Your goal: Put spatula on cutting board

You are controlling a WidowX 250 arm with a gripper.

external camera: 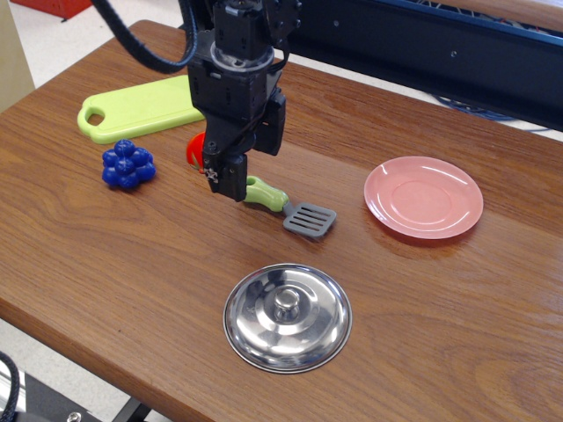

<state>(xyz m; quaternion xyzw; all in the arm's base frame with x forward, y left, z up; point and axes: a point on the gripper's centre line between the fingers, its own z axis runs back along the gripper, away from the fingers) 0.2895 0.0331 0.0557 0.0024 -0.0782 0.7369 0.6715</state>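
The spatula point(286, 206) lies flat on the table point(132, 264), grey blade pointing toward the pink plate point(424, 196), green handle end partly hidden behind the gripper point(239, 172). The gripper is low over that handle end, just in front of the tomato point(196, 148) — its fingers overlap from here, but they are open and grip nothing. The cutting board point(141, 109) sits well beyond the spatula, behind the blue grapes point(127, 164); the steel lid point(288, 316) lies nearer the camera.

Spatula point(290, 207) flat mid-table (green handle, grey slotted blade); lime cutting board point(141, 109) far-left, well apart.
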